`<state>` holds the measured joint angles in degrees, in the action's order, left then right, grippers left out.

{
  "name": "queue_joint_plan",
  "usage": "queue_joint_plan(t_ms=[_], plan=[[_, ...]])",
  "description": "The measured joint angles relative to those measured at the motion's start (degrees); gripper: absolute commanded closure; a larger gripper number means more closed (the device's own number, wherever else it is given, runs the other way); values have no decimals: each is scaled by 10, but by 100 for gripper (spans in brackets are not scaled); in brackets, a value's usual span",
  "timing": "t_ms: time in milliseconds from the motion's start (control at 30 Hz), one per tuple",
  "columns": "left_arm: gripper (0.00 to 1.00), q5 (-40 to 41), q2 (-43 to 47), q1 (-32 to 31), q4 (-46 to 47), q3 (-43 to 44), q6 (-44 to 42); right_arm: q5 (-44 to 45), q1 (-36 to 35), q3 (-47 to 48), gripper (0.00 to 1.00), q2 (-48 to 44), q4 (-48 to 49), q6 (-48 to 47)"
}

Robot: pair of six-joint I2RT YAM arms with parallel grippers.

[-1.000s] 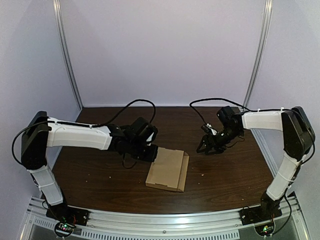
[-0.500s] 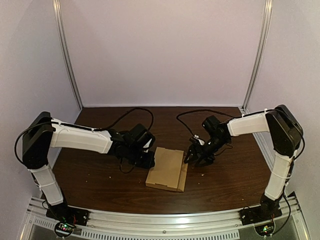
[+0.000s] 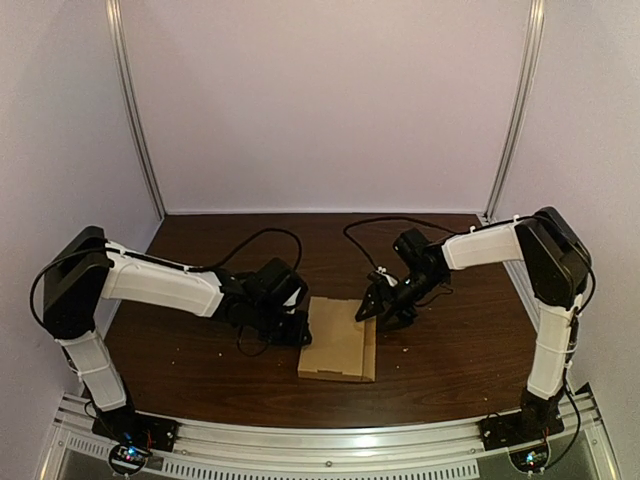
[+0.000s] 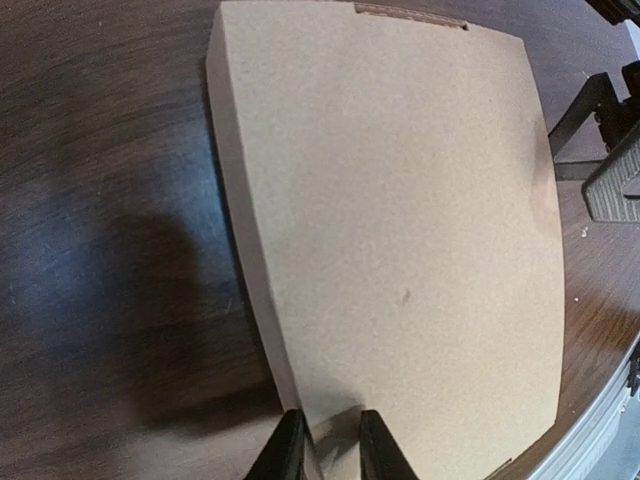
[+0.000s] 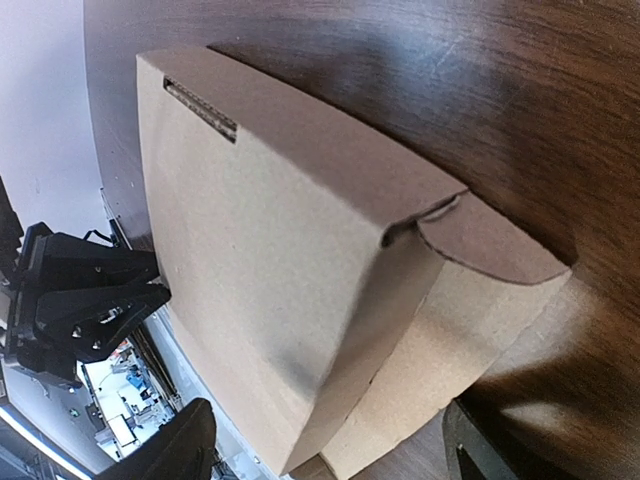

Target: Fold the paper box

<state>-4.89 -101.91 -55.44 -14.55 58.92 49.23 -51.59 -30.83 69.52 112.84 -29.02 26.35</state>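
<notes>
From above: the flat brown cardboard box [image 3: 340, 340] lies closed on the dark wooden surface [image 3: 190, 365], at the middle of it. The left gripper [image 3: 297, 327] is down low, right against the box's left edge. The right gripper [image 3: 371, 311] sits at the box's far right corner, its fingers spread. Black cables [image 3: 262, 238] loop over the surface beyond the box.

Over to the left wrist camera: the box's plain lid fills about half the view, running away from the gripper. The two black fingers [image 4: 288, 452] stand close together at the box's near edge, with cardboard showing in the slim gap between them. Whether they really pinch that edge cannot be told from here. A narrow slot [image 4: 410, 14] is cut along the box's far edge, and the other arm's dark fingers show just past the box's right side.

Now the right wrist camera: the box is seen corner-on, lid down. A rounded side flap [image 5: 490, 250] sticks out a little from under the lid at the corner nearest this gripper, not fully tucked. The right gripper's fingers [image 5: 185, 450] are wide apart, one to each side of that corner, holding nothing. The left gripper shows beyond the box's far side.
</notes>
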Motion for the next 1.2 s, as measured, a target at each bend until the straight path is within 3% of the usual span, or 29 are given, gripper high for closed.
queue_joint_plan(t_ms=[1200], plan=[[84,-3,-42,-35,-37,57,35,-4,12,-20,26,-25,80,64]])
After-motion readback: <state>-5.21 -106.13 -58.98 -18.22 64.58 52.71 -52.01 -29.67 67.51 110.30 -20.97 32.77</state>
